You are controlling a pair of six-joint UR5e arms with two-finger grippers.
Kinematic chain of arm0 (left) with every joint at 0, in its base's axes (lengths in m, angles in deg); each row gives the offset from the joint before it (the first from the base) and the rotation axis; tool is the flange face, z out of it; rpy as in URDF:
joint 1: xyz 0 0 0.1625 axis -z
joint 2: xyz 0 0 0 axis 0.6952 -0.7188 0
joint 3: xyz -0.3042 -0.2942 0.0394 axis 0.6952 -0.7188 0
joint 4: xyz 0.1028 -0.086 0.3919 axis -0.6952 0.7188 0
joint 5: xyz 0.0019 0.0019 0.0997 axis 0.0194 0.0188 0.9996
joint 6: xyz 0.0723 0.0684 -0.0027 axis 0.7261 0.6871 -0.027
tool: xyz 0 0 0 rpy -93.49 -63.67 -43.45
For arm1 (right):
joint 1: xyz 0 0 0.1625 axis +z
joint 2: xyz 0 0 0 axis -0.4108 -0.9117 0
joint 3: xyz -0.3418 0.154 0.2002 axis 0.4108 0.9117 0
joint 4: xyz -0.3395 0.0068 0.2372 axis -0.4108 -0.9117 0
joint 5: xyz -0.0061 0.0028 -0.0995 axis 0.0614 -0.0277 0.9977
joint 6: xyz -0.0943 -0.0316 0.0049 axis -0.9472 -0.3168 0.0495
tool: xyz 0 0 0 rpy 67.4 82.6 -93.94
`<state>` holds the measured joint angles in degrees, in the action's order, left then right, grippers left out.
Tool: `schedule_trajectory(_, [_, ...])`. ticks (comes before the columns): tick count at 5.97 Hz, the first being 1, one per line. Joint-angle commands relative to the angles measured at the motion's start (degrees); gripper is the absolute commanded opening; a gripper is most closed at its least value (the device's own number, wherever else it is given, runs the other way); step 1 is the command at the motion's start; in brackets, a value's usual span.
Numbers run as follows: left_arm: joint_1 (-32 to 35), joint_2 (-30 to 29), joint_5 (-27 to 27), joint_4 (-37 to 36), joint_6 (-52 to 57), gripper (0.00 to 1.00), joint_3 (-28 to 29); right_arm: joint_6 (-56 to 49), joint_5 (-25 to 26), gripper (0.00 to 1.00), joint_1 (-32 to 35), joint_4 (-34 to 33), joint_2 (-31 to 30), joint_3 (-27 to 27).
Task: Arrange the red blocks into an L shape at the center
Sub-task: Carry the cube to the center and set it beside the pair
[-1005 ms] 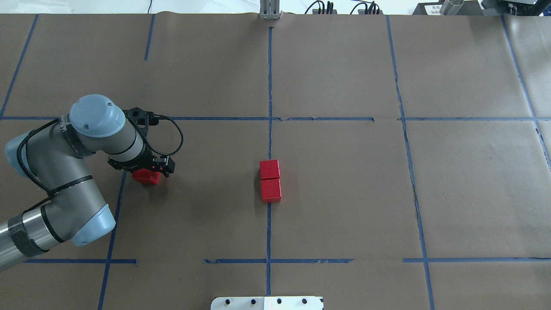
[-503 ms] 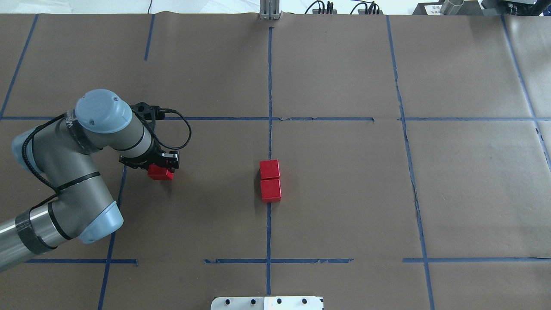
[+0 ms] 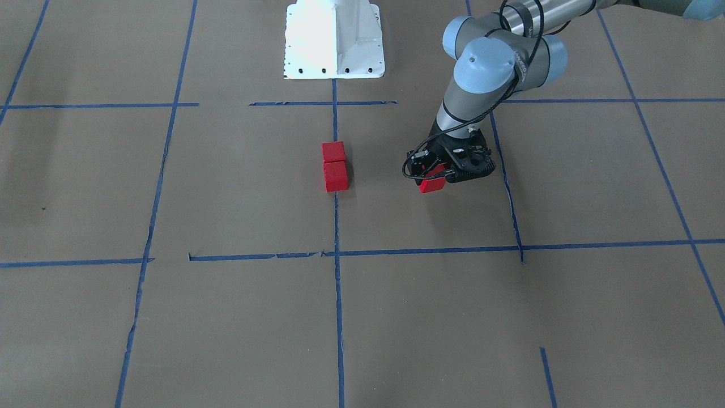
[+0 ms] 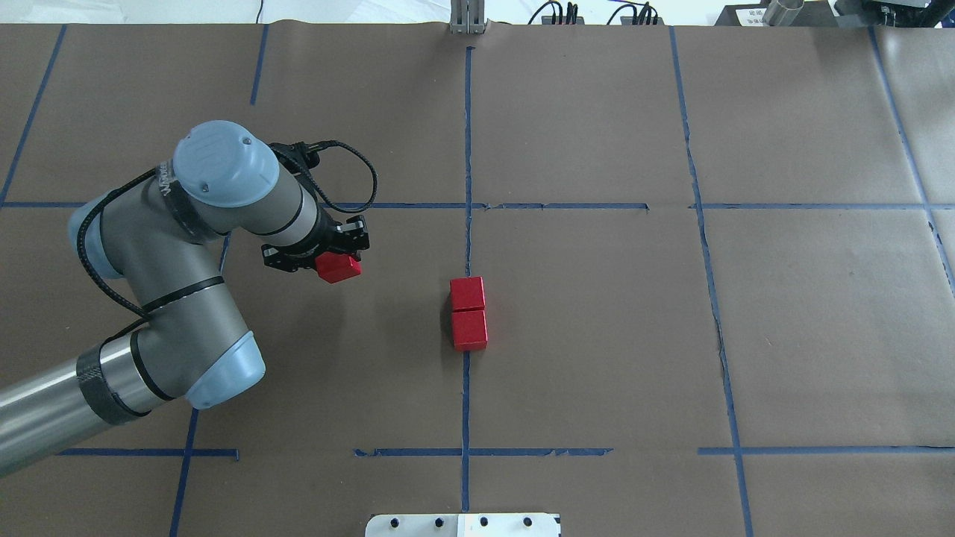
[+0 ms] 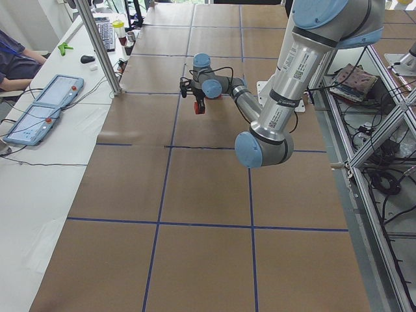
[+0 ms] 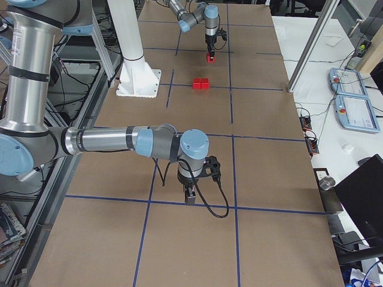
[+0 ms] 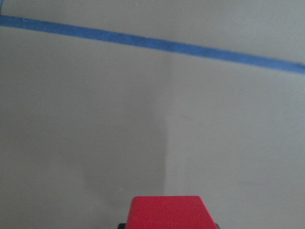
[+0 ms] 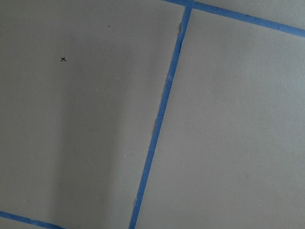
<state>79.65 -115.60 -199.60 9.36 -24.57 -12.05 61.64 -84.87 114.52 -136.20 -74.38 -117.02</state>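
Observation:
Two red blocks point(image 4: 467, 293) point(image 4: 469, 330) lie touching end to end on the vertical blue tape line at the center point(image 4: 468, 246); the front-facing view shows the same pair point(image 3: 334, 164). The third red block point(image 4: 339, 269) hangs just above the paper, left of that pair, with my left gripper point(image 4: 337, 265) shut on it. The same held block point(image 3: 433, 186) sits at the bottom edge of the left wrist view point(image 7: 167, 212). My right gripper point(image 6: 190, 196) appears only in the exterior right view, low over the paper far from the blocks; I cannot tell its state.
The white robot base point(image 3: 334, 39) stands at the table's near edge behind the center. Blue tape lines point(image 4: 559, 206) grid the brown paper. A side desk with teach pendants point(image 5: 39, 110), a metal post point(image 5: 104, 52) and a seated person's arm point(image 5: 13, 58) lies beyond the far edge.
My left gripper has carried the red block to the right and slightly farther from the base, closer to the pair at the center. The pair has not moved.

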Motion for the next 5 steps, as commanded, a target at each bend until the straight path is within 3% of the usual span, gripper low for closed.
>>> schedule_trajectory(1, [-4.55, -2.92, 8.48, -0.58, -27.51, 0.3, -0.07, 0.0, 0.0, 1.0, 0.0, 0.02, 0.0, 0.07])
schedule_trajectory(3, [-6.86, -5.9, 11.17, -9.66, -51.46, 0.3, 0.1, -0.09, 0.0, 1.0, 0.0, 0.02, 0.09, 0.07])
schedule_trajectory(4, [-7.04, -6.0, 10.48, -10.33, -65.67, 0.3, 0.1, -0.09, 0.0, 1.0, 0.0, 0.02, 0.18, 0.15])
schedule_trajectory(5, [-7.74, -7.22, 8.64, -10.51, -72.16, 0.3, 1.06, -0.09, 0.09, 1.0, 0.0, 0.02, 0.26, 0.15])
